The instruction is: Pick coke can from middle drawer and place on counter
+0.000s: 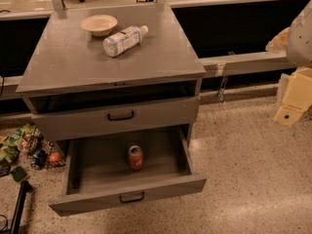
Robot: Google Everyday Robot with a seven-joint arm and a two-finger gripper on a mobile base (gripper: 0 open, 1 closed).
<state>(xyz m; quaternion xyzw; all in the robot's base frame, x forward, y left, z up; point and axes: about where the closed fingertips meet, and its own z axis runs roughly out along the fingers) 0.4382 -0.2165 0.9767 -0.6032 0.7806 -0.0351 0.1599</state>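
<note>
Looking down at a grey cabinet with the middle drawer point(170, 189) pulled far out toward the camera. Seeing the coke can point(135, 157) standing upright on the drawer's grey tray, about in the middle between the two side walls and touching none of them. Noticing a small black pull handle point(131, 197) on the low front panel, in front of the can. Finding the taller drawer front point(161, 112) just above, carrying its own black handle point(120, 116).

Turning to the counter point(68, 67): observing a pale bowl point(99, 24) sitting near the back edge, and a clear bottle point(124, 40) lying on its side just beside the bowl, cap pointing to the right.

Locating the gripper point(287, 115) at the right edge of the view, cream-coloured, hanging over the speckled floor point(243, 179), well apart from the cabinet and from the can. Finding it open.

Noting also some colourful snack packets point(19, 145) lying on the floor at the left of the cabinet.
</note>
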